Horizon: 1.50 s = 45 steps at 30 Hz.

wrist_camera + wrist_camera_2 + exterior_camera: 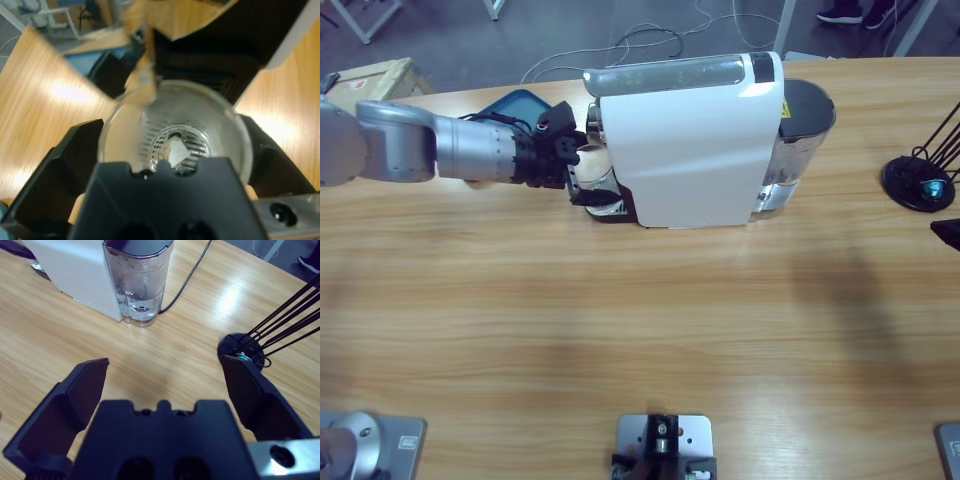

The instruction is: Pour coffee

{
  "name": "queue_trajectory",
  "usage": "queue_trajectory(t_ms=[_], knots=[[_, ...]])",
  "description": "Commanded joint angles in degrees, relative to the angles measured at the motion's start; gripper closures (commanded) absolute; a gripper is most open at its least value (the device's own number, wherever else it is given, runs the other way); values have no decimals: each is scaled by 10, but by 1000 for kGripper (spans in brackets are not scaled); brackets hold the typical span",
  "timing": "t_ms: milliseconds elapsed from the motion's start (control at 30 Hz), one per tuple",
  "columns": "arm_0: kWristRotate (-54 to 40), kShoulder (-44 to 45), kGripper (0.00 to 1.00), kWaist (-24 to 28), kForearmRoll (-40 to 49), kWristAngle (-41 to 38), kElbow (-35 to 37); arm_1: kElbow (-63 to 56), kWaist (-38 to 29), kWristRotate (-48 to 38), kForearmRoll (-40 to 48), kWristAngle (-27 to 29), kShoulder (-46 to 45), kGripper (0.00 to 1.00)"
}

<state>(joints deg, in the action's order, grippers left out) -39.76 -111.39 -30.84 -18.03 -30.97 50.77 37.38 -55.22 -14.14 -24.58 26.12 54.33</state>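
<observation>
Left pincer: closed around the clear glass at the coffee machine.
Right pincer: wide open, empty.
Counter: wooden.

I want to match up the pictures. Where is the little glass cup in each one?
High view: the glass sits under the coffee machine's left end, at the left gripper.
Left wrist view: the glass fills the middle, between the jaws.
Right wrist view: no clear sight of it; the right gripper is over bare table.
Shared landmark: the white coffee machine, in all three.
</observation>
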Motion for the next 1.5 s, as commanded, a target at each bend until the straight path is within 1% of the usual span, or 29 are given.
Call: queue_trajectory(t_ms=[33,133,300,333,367,400,433,500,533,567,600,667,733,800,867,967,1033,1167,1333,1500], knots=[[14,82,18,54,-11,-29,-70,-15,-3,1,0,9,-4,4],[25,143,18,79,-11,-77,-104,-15,-3,1,0,9,-3,4],[70,235,18,85,-10,-101,-173,-10,-3,3,-2,12,0,4],[87,255,18,86,-10,-100,-190,1,-3,5,-5,18,2,19],[120,275,18,86,-10,-102,-207,24,-3,6,-11,22,3,76],[178,302,18,86,-10,-104,-225,60,-3,7,-18,22,10,183],[232,324,11,85,-10,-103,-235,103,0,7,-27,23,26,324],[316,366,4,83,-2,-86,-245,207,25,-13,-56,-3,84,651],[345,388,4,83,9,-72,-246,254,41,-20,-81,-19,114,810],[353,407,4,79,25,-58,-245,297,57,-21,-103,-33,145,960],[354,422,4,72,48,-41,-240,330,71,-21,-114,-44,174,1000],[353,442,4,56,101,11,-224,381,94,-21,-116,-64,229,1000],[351,464,4,40,161,78,-203,438,114,-21,-139,-70,292,1000],[350,462,4,10,217,117,-178,506,134,-16,-184,-77,357,1000],[349,454,4,-25,249,154,-168,558,146,-12,-213,-90,402,1000],[348,453,4,-48,250,165,-171,630,160,-10,-262,-125,457,1000],[346,450,4,-50,245,162,-166,669,168,-5,-291,-148,491,1000],[338,445,4,-50,237,172,-149,708,181,-5,-318,-179,538,1000],[327,423,4,-50,231,181,-144,713,182,-4,-323,-188,570,1000],[326,401,4,-50,204,179,-147,714,184,-3,-318,-189,590,1000]])
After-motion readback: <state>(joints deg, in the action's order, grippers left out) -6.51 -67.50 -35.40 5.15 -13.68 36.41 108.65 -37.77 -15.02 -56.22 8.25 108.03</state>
